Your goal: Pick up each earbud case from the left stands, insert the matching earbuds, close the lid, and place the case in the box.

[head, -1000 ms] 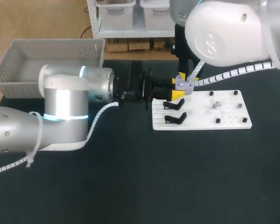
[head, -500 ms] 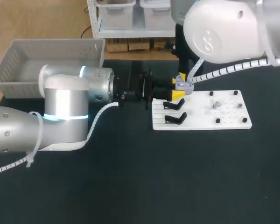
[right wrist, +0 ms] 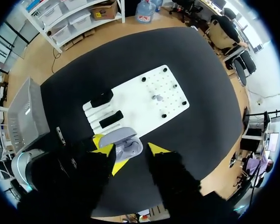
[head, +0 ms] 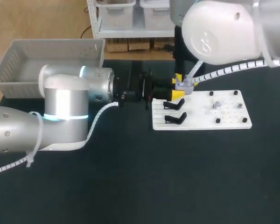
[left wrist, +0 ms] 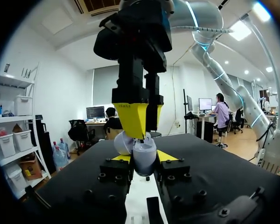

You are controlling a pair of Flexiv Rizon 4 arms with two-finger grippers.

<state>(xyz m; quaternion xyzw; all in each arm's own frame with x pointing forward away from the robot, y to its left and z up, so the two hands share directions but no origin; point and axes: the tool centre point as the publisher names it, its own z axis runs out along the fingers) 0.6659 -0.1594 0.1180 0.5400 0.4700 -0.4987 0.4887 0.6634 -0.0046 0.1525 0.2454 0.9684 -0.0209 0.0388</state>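
The left gripper [left wrist: 143,157] is closed to a narrow gap on the lavender earbud case [left wrist: 139,150]. Its yellow tips press the case from both sides, just above the far-left corner of the white board [head: 228,119]. The right gripper [right wrist: 130,150] hangs over the case, fingers partly open. The left wrist view shows one right finger meeting the open lid. The head and right wrist views show the grey box [head: 46,65], well left of the board.

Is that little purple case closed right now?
No, the case has its lid flipped open, showing the inside.
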